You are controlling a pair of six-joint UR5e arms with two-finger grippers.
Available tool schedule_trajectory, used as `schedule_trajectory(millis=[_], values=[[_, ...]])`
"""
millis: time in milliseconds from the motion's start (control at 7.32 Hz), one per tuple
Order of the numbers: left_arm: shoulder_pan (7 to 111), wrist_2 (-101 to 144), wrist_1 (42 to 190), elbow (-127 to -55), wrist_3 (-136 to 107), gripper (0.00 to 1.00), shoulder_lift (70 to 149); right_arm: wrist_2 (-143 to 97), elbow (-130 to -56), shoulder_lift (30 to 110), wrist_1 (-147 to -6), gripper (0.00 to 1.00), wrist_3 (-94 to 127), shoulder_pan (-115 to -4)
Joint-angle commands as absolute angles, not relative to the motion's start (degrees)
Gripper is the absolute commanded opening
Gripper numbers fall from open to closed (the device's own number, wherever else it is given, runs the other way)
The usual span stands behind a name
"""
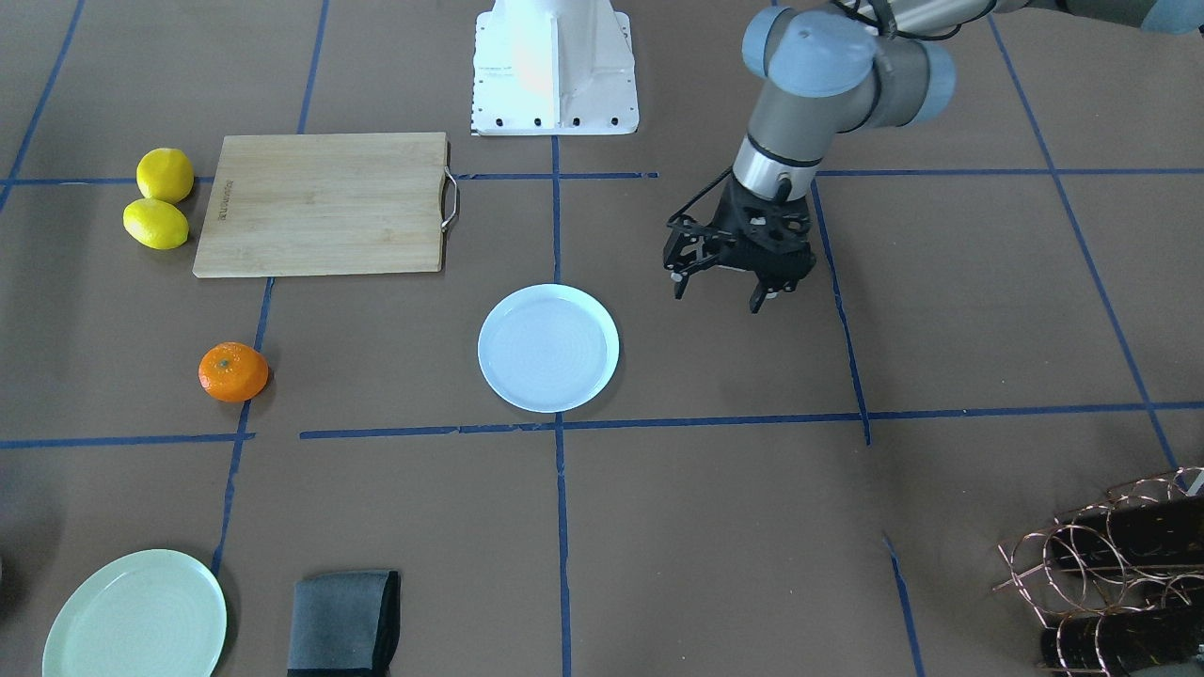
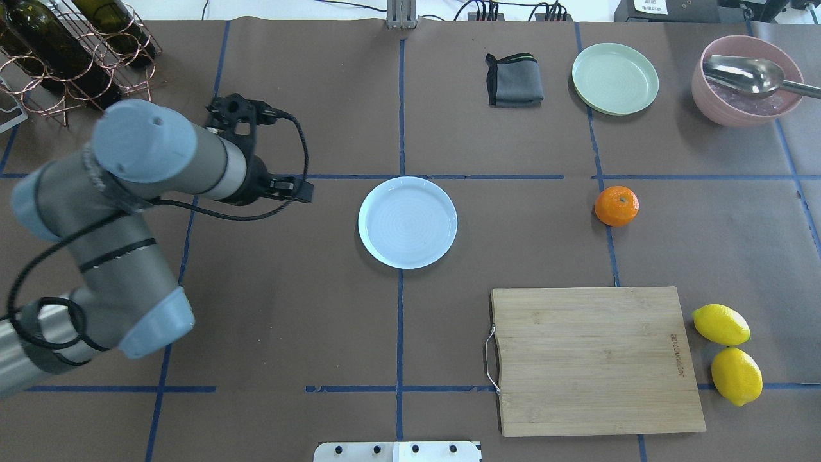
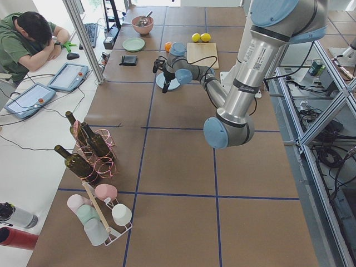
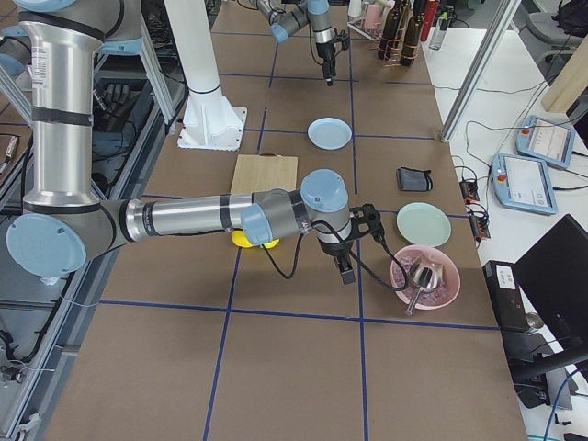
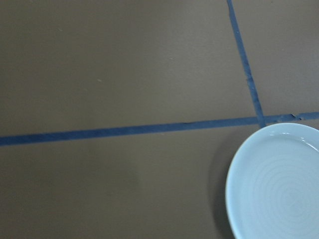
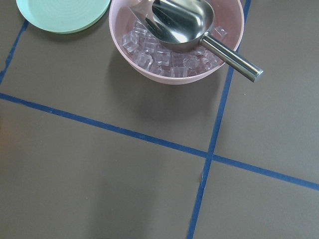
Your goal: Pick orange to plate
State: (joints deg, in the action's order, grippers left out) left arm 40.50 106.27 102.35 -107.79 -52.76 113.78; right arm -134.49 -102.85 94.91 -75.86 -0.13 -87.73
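The orange (image 1: 233, 372) lies on the brown table, also seen from overhead (image 2: 616, 206). The white plate (image 1: 548, 348) sits bare at the table's middle (image 2: 408, 222), and its rim shows in the left wrist view (image 5: 279, 184). My left gripper (image 1: 717, 299) hangs open over bare table beside the plate, on the side away from the orange, with nothing between its fingers. My right gripper (image 4: 346, 273) shows only in the exterior right view, above the table by the pink bowl; it is open.
A wooden cutting board (image 2: 593, 359) and two lemons (image 2: 721, 324) lie on the robot's right. A mint-green plate (image 2: 615, 78), a folded grey cloth (image 2: 513, 80) and a pink bowl (image 2: 744, 96) of ice with a metal scoop stand far right. A bottle rack (image 2: 64, 51) stands far left.
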Motion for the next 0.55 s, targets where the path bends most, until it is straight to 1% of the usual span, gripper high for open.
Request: schedule_trajectory(millis=[0, 137, 410], values=[[54.15, 113.07, 98.53, -113.28, -33.23, 1.00, 103.50, -134.47, -102.83, 94.83, -72.43, 1.00, 0.00, -85.70], [61.71, 121.64, 98.44, -110.77, -24.00, 1.00, 98.49, -134.47, -102.75, 95.01, -72.42, 1.00, 0.00, -85.69], [72.72, 130.22, 98.35, -106.11, -14.53, 1.00, 92.58, -134.65, -102.74, 95.18, -72.42, 1.00, 0.00, -85.69]])
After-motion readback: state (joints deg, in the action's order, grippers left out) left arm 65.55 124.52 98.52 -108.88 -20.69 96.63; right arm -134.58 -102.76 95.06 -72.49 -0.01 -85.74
